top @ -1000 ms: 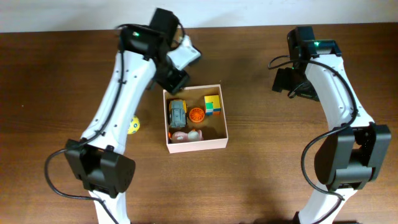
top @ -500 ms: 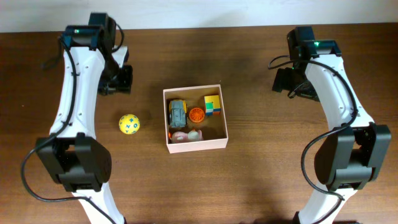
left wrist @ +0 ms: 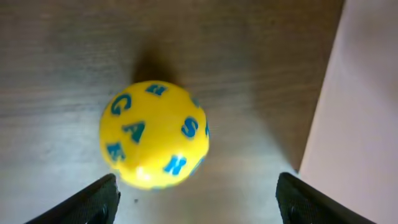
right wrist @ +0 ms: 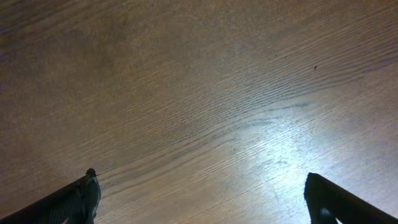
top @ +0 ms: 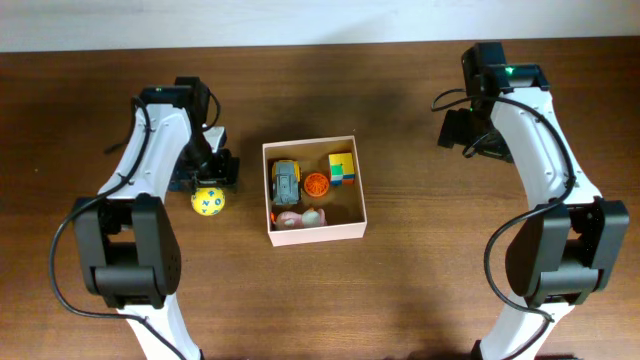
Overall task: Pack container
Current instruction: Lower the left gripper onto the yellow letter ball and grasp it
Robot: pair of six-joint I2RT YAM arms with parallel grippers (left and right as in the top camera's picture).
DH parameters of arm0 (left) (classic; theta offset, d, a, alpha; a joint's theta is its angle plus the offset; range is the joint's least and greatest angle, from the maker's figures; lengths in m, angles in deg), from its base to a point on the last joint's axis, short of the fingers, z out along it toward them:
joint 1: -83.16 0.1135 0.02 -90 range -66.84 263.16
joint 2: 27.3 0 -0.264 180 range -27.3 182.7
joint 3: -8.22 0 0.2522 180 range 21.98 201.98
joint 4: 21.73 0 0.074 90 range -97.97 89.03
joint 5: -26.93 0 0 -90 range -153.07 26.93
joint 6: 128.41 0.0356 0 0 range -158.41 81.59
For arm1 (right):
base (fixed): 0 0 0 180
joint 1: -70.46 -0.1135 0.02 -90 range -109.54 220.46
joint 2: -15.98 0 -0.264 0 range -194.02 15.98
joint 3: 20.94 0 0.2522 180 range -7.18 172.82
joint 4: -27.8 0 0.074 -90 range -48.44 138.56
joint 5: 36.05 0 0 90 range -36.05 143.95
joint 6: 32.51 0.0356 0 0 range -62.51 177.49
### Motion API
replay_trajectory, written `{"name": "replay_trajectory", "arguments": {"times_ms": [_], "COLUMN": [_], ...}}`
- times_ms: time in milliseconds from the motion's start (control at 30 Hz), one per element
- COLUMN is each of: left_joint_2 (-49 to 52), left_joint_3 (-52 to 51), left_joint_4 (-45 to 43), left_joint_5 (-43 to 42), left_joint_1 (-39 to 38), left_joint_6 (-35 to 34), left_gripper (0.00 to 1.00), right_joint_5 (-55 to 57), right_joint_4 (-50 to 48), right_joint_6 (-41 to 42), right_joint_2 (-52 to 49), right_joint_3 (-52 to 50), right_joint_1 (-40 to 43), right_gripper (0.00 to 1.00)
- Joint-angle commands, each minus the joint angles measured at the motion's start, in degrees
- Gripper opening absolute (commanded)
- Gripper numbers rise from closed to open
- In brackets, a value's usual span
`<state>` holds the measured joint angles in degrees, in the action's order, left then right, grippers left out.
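Container: we see the square, shallow cardboard box [top: 318, 234], white outside and tan inside, near the middle of the dark brown wooden table [top: 420, 290], open side up.

Inside the container: a grey toy vehicle [top: 286, 183] lies along the left wall. A round orange piece [top: 316, 184] sits just beside it, and a yellow, green and blue block [top: 342, 168] sits by the far right corner. A pale pink and white toy [top: 301, 216] rests against the near wall.

Outside the container: a yellow ball with blue letters [top: 208, 200] sits on the wood left of the box, near its left wall but apart from it.

Left gripper [top: 208, 178]: it hangs right at the ball. In its wrist view the jaws stand wide [left wrist: 196, 186], with one dark fingertip low on each side of the ball [left wrist: 154, 134], and neither touches it.

In the way: the white outer wall of the box [left wrist: 364, 112] fills the right edge of that wrist view, close beside the ball.

Right gripper [top: 460, 130]: it hangs well apart from the box, off its far right corner. We see its jaws spread wide [right wrist: 202, 193] over bare wood grain, holding nothing.
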<state>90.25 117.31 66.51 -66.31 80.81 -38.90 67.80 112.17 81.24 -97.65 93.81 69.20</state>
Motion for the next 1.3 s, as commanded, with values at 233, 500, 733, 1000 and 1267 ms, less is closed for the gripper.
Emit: {"name": "replay_trajectory", "arguments": {"times_ms": [233,500,733,1000,1267], "left_joint_2": [-0.15,-0.15,-0.15,-0.15,-0.15], "left_joint_3": [-9.9,-10.73,-10.73,-10.78,-10.91], "left_joint_4": [-9.53,-11.08,-11.69,-11.45,-11.52], "left_joint_5": [-0.96,2.08,2.67,5.2,7.8], "left_joint_1": [0.02,0.02,0.02,0.0,0.0], "left_joint_6": [-0.15,-0.13,-0.13,-0.13,-0.15], "left_gripper": [0.81,0.8,0.8,0.79,0.73], "right_joint_5": [-0.11,-0.11,-0.11,-0.11,-0.11], "right_joint_4": [0.04,0.04,0.04,0.02,0.04], "right_joint_6": [0.35,0.35,0.35,0.35,0.35], "right_joint_2": [0.02,0.02,0.02,0.02,0.02], "right_joint_3": [-0.22,-0.22,-0.22,-0.24,-0.24], "right_joint_1": [-0.22,-0.22,-0.22,-0.22,-0.22], "right_gripper": [0.99,0.99,0.99,0.99,0.99]}}
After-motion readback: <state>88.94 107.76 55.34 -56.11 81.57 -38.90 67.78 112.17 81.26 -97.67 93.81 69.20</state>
